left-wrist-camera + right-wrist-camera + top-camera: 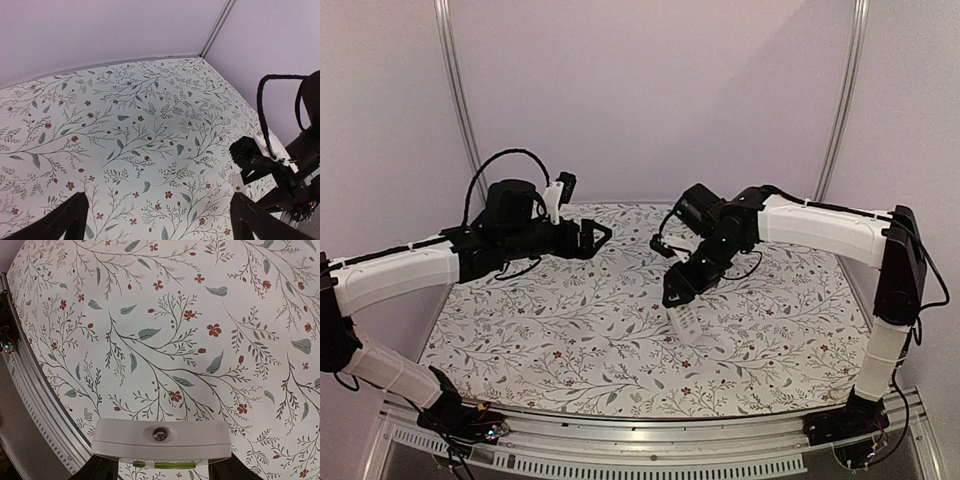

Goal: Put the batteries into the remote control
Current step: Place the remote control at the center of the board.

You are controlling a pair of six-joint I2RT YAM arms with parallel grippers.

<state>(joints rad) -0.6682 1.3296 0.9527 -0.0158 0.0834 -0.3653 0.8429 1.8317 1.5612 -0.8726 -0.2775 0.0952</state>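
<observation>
Top external view: nearest, a metal rail (650, 440) runs along the front edge, with the two arm bases bolted at its ends. Beyond it lies the floral worktop (570, 340). Right of centre, the remote (686, 325) hangs tilted, its upper end clamped in the right hand (677, 297) and its lower end pointing down at the worktop, with a shadow just beside it. Whether that lower end touches the surface cannot be told. In the right wrist view, the remote's white end fills the gap between the dark fingers (102, 469), which press on it from both sides; a thin green strip shows along its lower edge.

Farther back and to the left, the left hand (600, 236) hovers above the worktop, well apart from the remote. In the left wrist view its jaws stand wide apart, with only the floral surface between them.

A plain pale wall (650, 100) closes the back.
</observation>
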